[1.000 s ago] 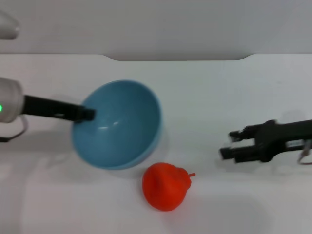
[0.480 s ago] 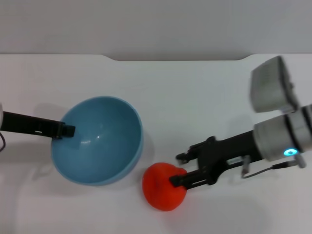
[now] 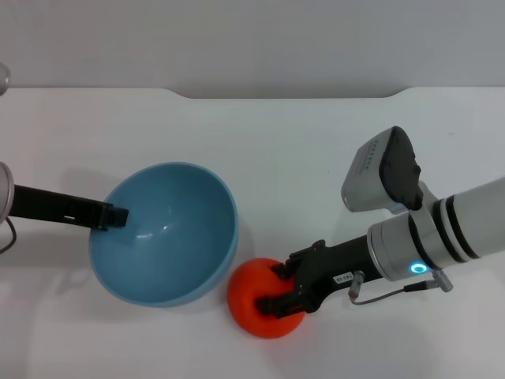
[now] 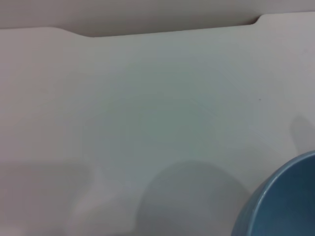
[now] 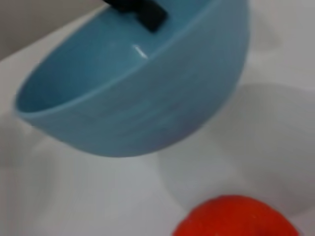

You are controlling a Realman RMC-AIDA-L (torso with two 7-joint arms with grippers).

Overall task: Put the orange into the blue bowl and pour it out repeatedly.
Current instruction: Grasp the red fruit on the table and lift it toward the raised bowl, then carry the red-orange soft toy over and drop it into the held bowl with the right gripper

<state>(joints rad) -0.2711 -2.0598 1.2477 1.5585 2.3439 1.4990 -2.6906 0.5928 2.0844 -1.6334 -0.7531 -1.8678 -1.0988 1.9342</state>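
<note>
The orange (image 3: 254, 298) sits on the white table (image 3: 316, 158) at lower centre of the head view, just beside the blue bowl (image 3: 166, 234), which lies to its left; the right gripper (image 3: 278, 288) is clamped on the orange, one black finger over its top, one across its front; the left gripper (image 3: 117, 215) grips the bowl's left rim, at centre left of the frame, holding the bowl; half a second ago the right fingers only reached the fruit's right side; now they straddle it, and the bowl has shifted slightly rightward.
</note>
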